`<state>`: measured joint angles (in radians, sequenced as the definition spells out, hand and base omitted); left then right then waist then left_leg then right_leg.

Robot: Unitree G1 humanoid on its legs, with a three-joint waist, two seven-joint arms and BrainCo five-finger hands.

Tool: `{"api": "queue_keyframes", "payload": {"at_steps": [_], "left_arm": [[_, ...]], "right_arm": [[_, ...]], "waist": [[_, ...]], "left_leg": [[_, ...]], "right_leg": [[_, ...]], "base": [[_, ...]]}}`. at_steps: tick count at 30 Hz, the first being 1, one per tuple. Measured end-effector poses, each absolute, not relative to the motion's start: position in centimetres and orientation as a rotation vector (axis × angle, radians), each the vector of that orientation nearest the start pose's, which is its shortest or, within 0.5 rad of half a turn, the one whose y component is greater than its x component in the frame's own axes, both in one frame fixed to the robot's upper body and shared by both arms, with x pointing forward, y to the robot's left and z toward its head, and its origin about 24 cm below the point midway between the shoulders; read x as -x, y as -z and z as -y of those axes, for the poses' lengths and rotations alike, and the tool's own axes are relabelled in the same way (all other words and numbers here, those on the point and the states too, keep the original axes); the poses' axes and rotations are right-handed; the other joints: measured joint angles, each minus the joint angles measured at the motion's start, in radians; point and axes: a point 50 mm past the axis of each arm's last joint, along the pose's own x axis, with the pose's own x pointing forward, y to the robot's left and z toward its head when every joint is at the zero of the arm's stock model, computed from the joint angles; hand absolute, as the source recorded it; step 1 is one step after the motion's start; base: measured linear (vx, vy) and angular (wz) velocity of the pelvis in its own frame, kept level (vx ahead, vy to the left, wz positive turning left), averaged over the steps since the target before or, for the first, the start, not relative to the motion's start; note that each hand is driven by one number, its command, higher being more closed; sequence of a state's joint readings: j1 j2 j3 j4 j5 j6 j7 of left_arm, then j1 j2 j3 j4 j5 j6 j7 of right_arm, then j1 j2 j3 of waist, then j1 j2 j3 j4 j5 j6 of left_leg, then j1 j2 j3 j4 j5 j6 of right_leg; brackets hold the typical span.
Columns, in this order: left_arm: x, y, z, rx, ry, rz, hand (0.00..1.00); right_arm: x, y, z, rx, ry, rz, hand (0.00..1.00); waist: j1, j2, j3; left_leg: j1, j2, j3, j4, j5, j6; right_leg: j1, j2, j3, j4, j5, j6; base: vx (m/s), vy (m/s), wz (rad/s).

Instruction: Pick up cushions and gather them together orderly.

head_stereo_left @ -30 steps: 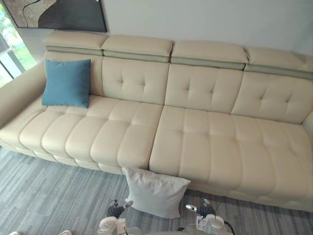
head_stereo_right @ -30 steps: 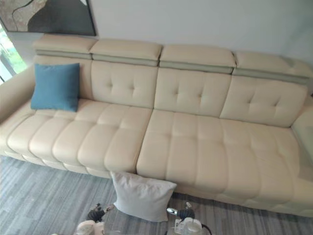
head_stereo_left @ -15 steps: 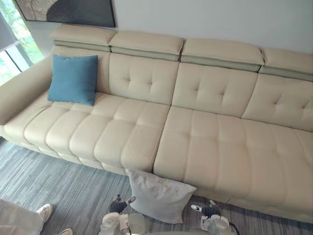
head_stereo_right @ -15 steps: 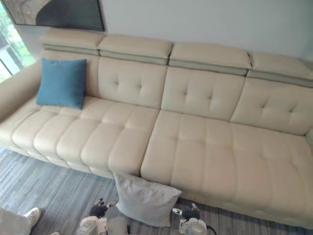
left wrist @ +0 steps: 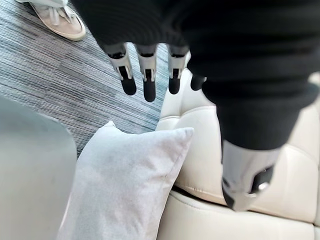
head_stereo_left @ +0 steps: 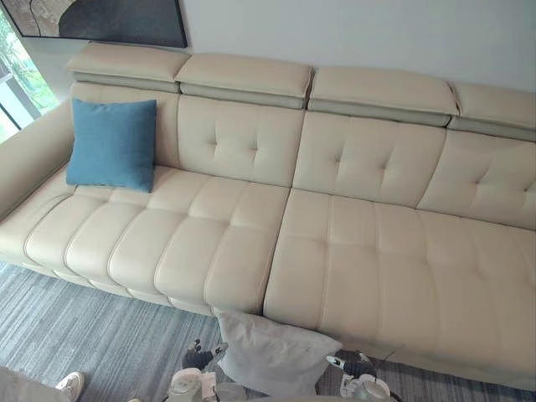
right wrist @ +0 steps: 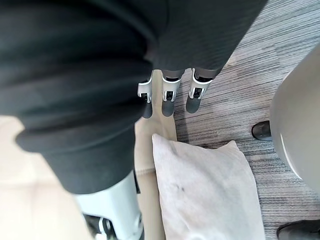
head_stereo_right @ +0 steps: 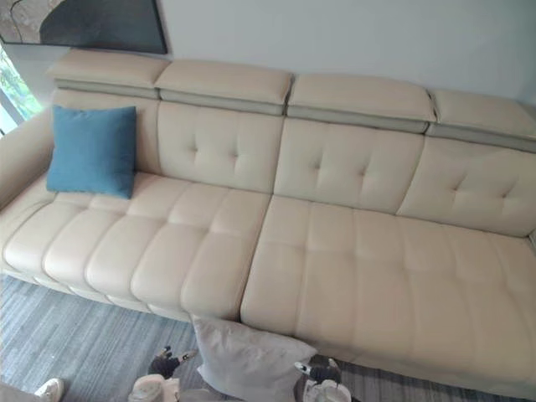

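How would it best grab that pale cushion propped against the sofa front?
Probably by its two side edges, left hand from one side, right hand from the other: the pale cushion stands on edge on the floor, leaning on the sofa, between both open hands.

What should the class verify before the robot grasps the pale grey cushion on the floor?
1. Left hand open, empty: ok.
2. Right hand open, empty: ok.
3. Pale grey square fabric cushion leans against cream leather sofa front, between the hands: ok.
4. Blue square fabric cushion upright at sofa's left end: ok.
5. Person's beige shoe on grey striped carpet near left hand: not ok.
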<state>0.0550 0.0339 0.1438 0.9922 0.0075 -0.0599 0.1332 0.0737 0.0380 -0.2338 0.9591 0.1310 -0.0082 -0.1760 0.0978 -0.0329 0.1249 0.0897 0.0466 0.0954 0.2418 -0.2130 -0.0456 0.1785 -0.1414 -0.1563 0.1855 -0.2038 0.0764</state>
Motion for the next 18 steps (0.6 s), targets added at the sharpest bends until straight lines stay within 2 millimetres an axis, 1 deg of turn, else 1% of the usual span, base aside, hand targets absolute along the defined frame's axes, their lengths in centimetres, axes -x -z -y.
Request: {"api": "queue_keyframes", "payload": {"at_steps": [2, 6, 9, 10, 11, 12, 13, 14, 15, 16, 18], "left_arm": [[-11.7, 15.2, -19.2, -0.007, -0.313, -0.987, 0.00], [-11.5, 15.2, -19.4, 0.013, -0.346, -0.987, 0.00], [-11.9, 15.0, -19.8, 0.018, -0.377, -0.965, 0.00], [-12.4, 14.7, -19.8, 0.020, -0.381, -0.943, 0.00], [-13.3, 14.3, -19.9, 0.023, -0.387, -0.915, 0.00], [-14.8, 13.7, -19.9, 0.035, -0.397, -0.871, 0.00], [-15.3, 13.5, -20.0, 0.037, -0.400, -0.855, 0.00], [-16.4, 12.9, -20.4, 0.040, -0.415, -0.820, 0.00], [-17.3, 12.5, -20.2, 0.061, -0.430, -0.794, 0.00], [-17.5, 12.4, -20.0, 0.071, -0.436, -0.782, 0.00], [-18.1, 12.0, -19.7, 0.087, -0.442, -0.760, 0.00]], "right_arm": [[-10.7, 15.6, 18.0, -0.190, 0.468, -1.035, 0.00], [-10.4, 15.7, 18.4, -0.218, 0.509, -1.036, 0.00], [-10.7, 15.6, 18.5, -0.218, 0.523, -1.026, 0.00], [-11.2, 15.4, 18.6, -0.222, 0.532, -1.011, 0.00], [-11.7, 15.2, 18.9, -0.227, 0.548, -0.993, 0.00], [-12.7, 14.8, 19.2, -0.228, 0.553, -0.961, 0.00], [-13.1, 14.6, 19.2, -0.231, 0.556, -0.944, 0.00], [-13.9, 14.2, 19.3, -0.231, 0.558, -0.908, 0.00], [-14.5, 13.7, 20.0, -0.218, 0.566, -0.872, 0.00], [-14.9, 13.4, 20.4, -0.211, 0.570, -0.853, 0.00], [-14.9, 13.0, 21.2, -0.204, 0.606, -0.827, 0.00]], "waist": [[0.001, -0.004, -0.006], [0.006, -0.006, -0.002], [0.009, -0.015, 0.014], [0.012, -0.018, 0.037], [0.012, -0.017, 0.066], [0.014, -0.016, 0.114], [0.016, -0.021, 0.132], [0.015, -0.047, 0.160], [0.014, -0.030, 0.180], [0.014, -0.017, 0.189], [0.010, -0.015, 0.202]], "left_leg": [[0.008, 0.003, -0.003, -0.018, 0.013, -0.001], [0.013, 0.012, -0.006, -0.023, 0.019, -0.005], [-0.020, 0.014, -0.025, -0.014, 0.041, -0.011], [-0.030, 0.016, -0.025, -0.004, 0.049, -0.012], [-0.067, 0.024, -0.034, 0.032, 0.050, -0.013], [-0.115, 0.033, -0.054, 0.095, 0.050, -0.013], [-0.141, 0.032, -0.057, 0.125, 0.050, -0.013], [-0.213, 0.022, -0.056, 0.220, 0.039, -0.012], [-0.272, 0.041, -0.067, 0.308, 0.012, -0.015], [-0.292, 0.052, -0.073, 0.336, 0.004, -0.020], [-0.313, 0.066, -0.077, 0.364, 0.003, -0.019]], "right_leg": [[0.001, 0.000, -0.002, 0.002, 0.004, -0.001], [-0.006, 0.002, -0.006, 0.032, 0.004, -0.001], [-0.058, -0.002, -0.024, 0.111, 0.004, -0.001], [-0.088, -0.004, -0.026, 0.157, 0.004, -0.001], [-0.144, -0.003, -0.027, 0.239, 0.003, -0.001], [-0.231, -0.010, -0.013, 0.349, -0.033, -0.003], [-0.253, -0.010, -0.005, 0.358, -0.058, -0.003], [-0.305, -0.016, 0.004, 0.336, -0.034, -0.015], [-0.332, -0.002, -0.002, 0.378, -0.047, -0.022], [-0.342, 0.012, -0.003, 0.396, -0.047, -0.022], [-0.368, 0.021, -0.007, 0.432, -0.060, -0.039]], "base": [[0.08, -0.046, 0.08], [0.05, -0.016, 0.05], [-0.01, -0.018, 0.17], [-0.03, -0.019, 0.22], [-0.08, -0.029, 0.24], [-0.12, -0.038, 0.21], [-0.17, -0.086, 0.22], [-0.16, -0.139, 0.11], [-0.13, -0.142, 0.01], [-0.11, -0.141, -0.17], [-0.10, -0.114, -0.11]]}}
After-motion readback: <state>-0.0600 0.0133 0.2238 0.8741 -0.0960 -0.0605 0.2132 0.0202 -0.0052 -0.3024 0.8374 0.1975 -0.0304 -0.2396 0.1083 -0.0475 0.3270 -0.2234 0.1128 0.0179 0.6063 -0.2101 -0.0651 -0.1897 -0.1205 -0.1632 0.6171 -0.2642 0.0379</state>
